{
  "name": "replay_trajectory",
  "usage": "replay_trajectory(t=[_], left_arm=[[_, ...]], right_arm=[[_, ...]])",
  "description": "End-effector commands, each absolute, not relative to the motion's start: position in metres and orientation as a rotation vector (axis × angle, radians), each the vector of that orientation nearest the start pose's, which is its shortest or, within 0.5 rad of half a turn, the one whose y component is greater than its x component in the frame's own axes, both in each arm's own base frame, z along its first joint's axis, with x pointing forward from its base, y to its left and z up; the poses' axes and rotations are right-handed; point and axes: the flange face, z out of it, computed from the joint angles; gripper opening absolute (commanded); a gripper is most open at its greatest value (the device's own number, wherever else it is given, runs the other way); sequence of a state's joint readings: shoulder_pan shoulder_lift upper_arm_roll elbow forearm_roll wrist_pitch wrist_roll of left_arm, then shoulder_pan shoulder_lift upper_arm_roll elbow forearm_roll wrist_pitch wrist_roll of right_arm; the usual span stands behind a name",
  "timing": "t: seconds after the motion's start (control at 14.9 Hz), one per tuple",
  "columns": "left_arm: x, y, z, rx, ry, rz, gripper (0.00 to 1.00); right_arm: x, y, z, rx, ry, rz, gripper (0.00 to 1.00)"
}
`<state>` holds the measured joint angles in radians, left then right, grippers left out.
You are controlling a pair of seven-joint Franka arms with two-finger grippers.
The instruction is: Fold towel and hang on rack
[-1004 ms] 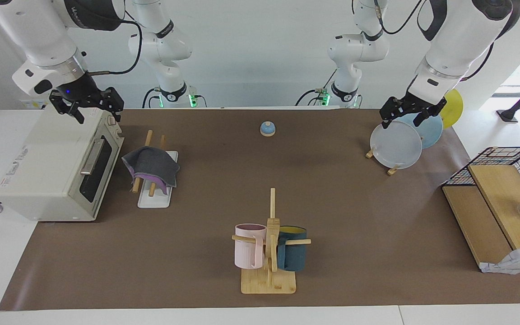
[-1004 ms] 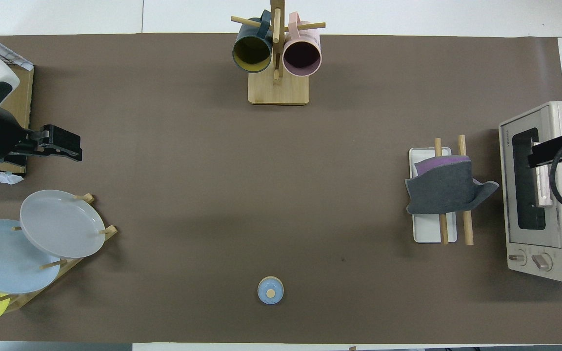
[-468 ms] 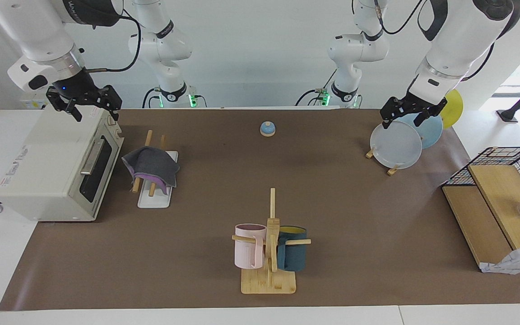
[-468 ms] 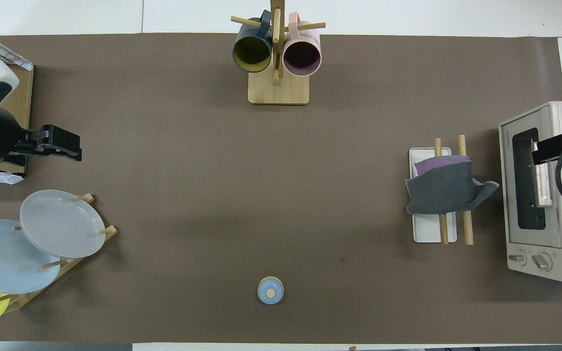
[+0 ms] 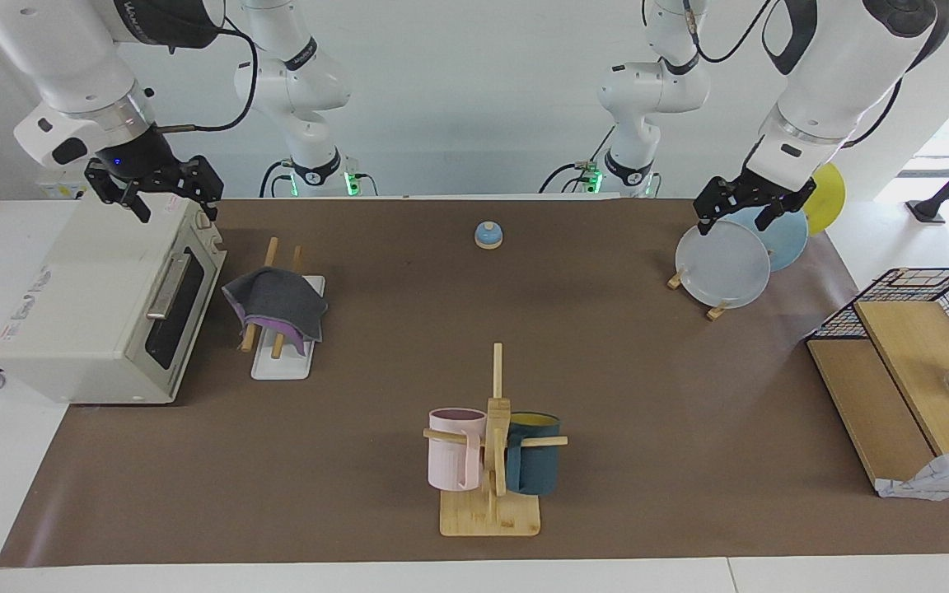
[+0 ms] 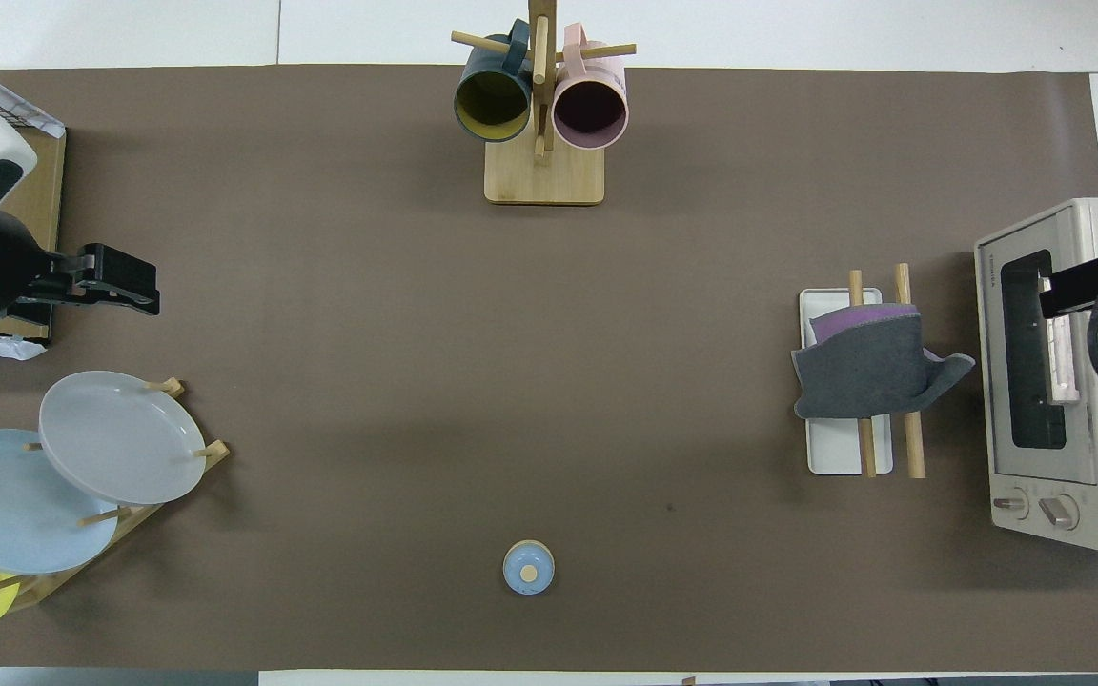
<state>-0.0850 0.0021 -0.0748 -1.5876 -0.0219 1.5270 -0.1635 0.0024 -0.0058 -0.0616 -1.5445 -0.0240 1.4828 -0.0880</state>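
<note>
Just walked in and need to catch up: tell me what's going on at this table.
The towel already hangs folded over the rack, beside the toaster oven. Neither arm is handling anything: the right pincer is open over the toaster oven, and the left pincer is open over the plate stand.

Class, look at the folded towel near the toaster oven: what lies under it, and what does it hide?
The towel is draped over the rack, across its two wooden rods. The rod ends and part of the white base show; the middle of the rods and the base beneath the towel are covered.
</note>
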Motion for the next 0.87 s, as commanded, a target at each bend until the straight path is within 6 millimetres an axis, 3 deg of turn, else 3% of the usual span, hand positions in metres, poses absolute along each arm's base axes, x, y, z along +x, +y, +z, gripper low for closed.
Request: replay_trajectory(t=[0.0,0.8], left_arm=[[0.5384,-0.0867,0.6150,-3.144,-0.002,0.089,1.00],[0.5385,-0.0859,0.6150,-3.144,-0.005,0.089,1.00]], right_arm=[[0.5448,-0.0354,0.6345,-3.146,-0.013,0.114,1.00],[0.5451,-0.0297,0.6352,-3.140,-0.028,0.111,1.00]])
